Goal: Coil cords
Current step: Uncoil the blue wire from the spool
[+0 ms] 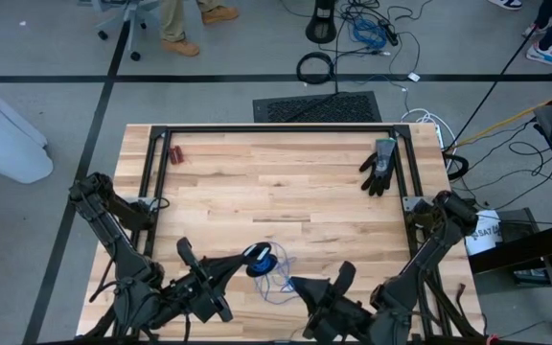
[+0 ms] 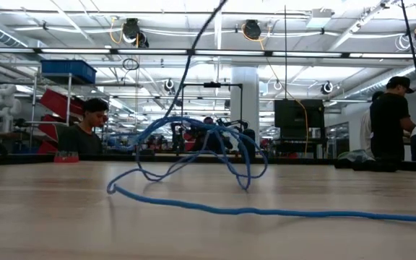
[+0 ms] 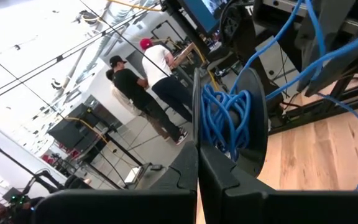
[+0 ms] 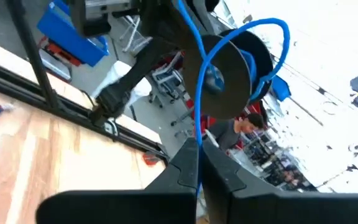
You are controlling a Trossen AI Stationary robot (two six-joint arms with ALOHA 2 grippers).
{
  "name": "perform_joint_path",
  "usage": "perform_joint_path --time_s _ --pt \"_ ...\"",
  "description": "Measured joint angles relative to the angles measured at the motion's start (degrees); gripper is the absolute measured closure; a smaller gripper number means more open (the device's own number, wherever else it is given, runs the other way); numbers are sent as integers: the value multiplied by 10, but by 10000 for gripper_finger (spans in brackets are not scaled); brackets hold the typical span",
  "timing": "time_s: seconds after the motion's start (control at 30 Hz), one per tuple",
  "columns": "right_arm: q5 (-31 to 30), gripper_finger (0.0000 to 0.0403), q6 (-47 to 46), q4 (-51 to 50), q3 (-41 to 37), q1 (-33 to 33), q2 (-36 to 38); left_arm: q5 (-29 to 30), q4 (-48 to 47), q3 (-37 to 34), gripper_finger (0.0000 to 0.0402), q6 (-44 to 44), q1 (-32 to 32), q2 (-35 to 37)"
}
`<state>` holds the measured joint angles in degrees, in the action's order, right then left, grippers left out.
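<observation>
Both arms reach in from the near edge of the wooden table (image 1: 286, 192), elbows folded low at the outer sides and forearms angled inward so the two wrists converge on the blue cord (image 1: 274, 278). Left gripper (image 1: 241, 261): forearm lies nearly flat over the near edge, pointing toward the cord; its fingers (image 3: 185, 168) are closed together on the rim of a dark spool (image 3: 253, 112), which stands edge-on above them with blue cord wound round its core. Right gripper (image 1: 298, 285): wrist sits just beside the cord on the opposite side from the left one, held high over the near edge; its jaws are closed with no gap, and a strand of the cord (image 4: 197, 118) appears to run down into the seam between them, so it seems pinched there. From that wrist the spool (image 4: 224, 74) shows face-on with cord looping round it. Cord itself: partly wound on the spool, the remainder in loose loops on the boards between the two grippers; in the low view it (image 2: 193, 155) rises off the surface in a slack tangle, with one strand trailing flat along the table. Black glove (image 1: 379, 167) lies well apart from the cord, by the far right corner. A small red item (image 1: 175, 153) lies near the far left corner.
</observation>
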<state>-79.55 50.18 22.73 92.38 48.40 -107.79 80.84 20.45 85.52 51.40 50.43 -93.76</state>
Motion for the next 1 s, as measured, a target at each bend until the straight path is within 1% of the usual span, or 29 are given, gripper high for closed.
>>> perform_joint_path --time_s 0.13,0.27,0.37,0.47,0.53,0.6,0.73,0.83,0.9,1.0 --pt "-12 403 -27 -37 0 -12 1 0 0 0 401 4 3 0" --pt "-45 403 -95 -140 0 -35 1 1 16 0 401 21 11 0" --pt "-48 403 -166 -237 0 -51 4 0 45 0 401 42 22 0" --pt "-48 403 -238 -344 0 -60 19 -3 46 0 401 45 29 0" --pt "-47 403 -313 -435 0 -63 35 -3 46 0 401 45 31 1" --pt "-39 403 -416 -542 0 -66 54 -3 47 0 401 45 32 2" --pt "24 403 -637 -761 0 -77 80 -6 46 0 401 46 28 2" --pt "84 403 -766 -892 0 -88 82 -10 46 0 401 46 19 2" --pt "129 402 -824 -951 0 -96 82 -11 45 0 401 46 11 2" --pt "195 395 -858 -988 0 -105 82 -10 38 0 401 46 -1 2"
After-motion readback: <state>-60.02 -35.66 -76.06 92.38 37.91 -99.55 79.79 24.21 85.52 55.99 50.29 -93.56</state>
